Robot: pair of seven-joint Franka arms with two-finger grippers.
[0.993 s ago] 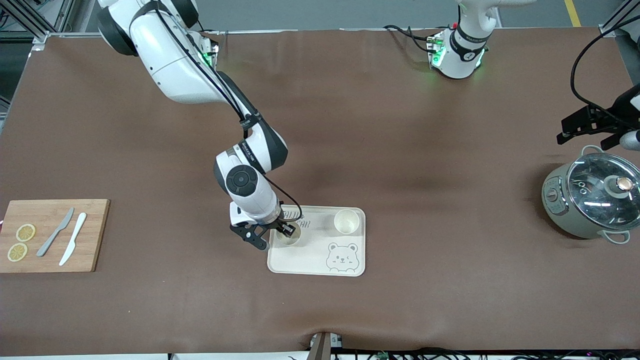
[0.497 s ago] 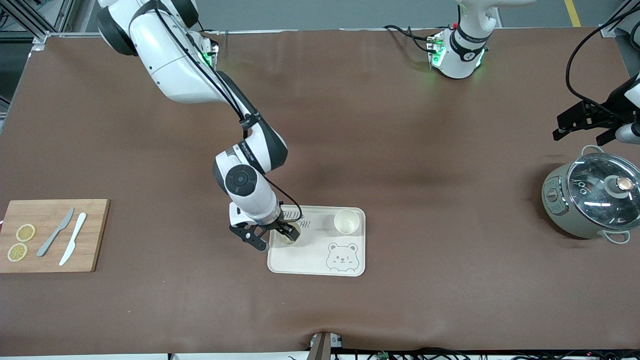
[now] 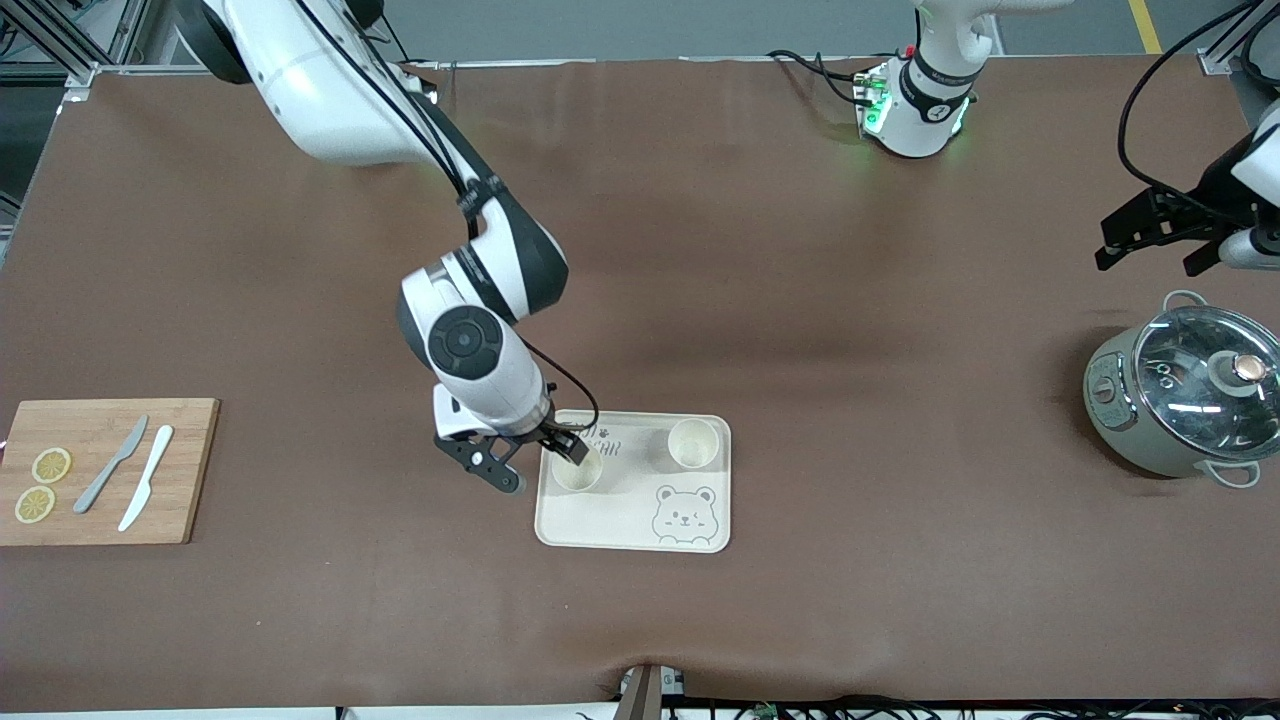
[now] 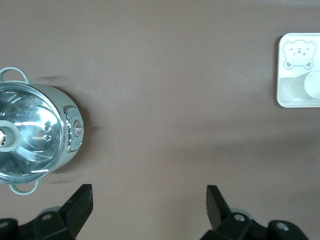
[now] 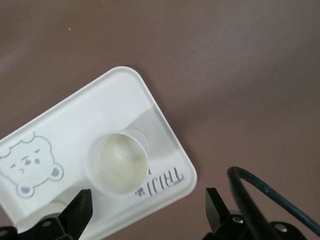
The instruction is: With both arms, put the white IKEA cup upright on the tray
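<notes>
From the front, two white cups are seen upright on the tray (image 3: 640, 525): one cup (image 3: 577, 471) at the tray's end toward the right arm, a second cup (image 3: 692, 442) at its other end. The right gripper (image 3: 530, 462) hangs over the tray's edge beside the first cup, jaws spread and gripping nothing. The left gripper (image 3: 1165, 240) is held over bare table (image 3: 800, 300) above the lidded pot (image 3: 1185, 390), jaws apart and empty. A cutting board (image 3: 190, 470) with two knives and lemon slices lies well apart from the tray.

In the left wrist view, the pot (image 4: 35, 137) and the tray (image 4: 281, 75) are shown, the jaws parted.

In the right wrist view, one cup (image 5: 117, 161) stands beside the tray's lettering; it is the cup toward the right arm. The fingers would pass above the rim, should the gripper swing sideways. The brown table covering is smooth.
</notes>
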